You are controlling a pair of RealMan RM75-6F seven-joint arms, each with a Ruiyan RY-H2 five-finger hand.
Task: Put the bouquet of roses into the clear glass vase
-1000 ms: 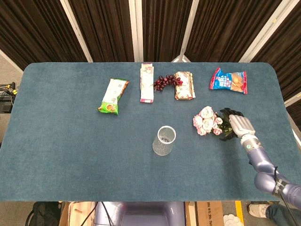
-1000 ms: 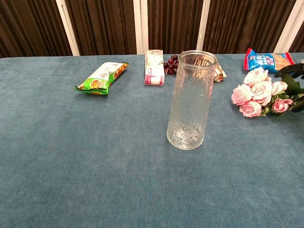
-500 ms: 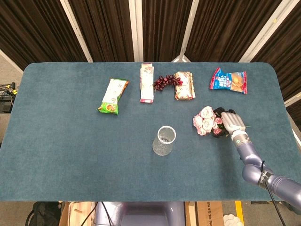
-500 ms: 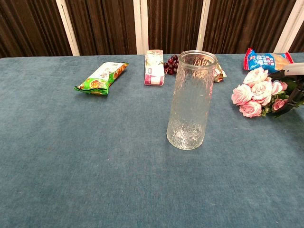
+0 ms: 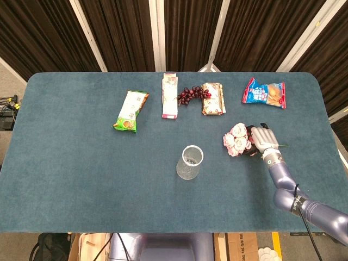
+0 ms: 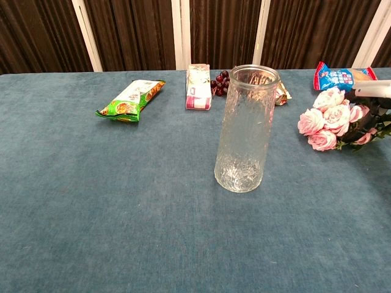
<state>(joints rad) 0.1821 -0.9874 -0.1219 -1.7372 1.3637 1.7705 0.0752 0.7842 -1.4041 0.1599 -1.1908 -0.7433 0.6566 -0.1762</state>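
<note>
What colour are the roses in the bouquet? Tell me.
Pale pink and cream, with dark green leaves behind the bouquet. The chest view shows it best.

Pink rose bouquet lying flat, stems apparently hidden, clear vase upright

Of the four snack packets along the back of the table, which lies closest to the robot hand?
The blue and red packet, far right in the row. It lies just behind the right robot hand at the roses; the others lie further left.

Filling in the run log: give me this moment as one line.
phase: grasping | right robot hand: over bouquet leaves, grasp unclear | bouquet: lying on table | vase: upright, empty | left: not in view
</note>
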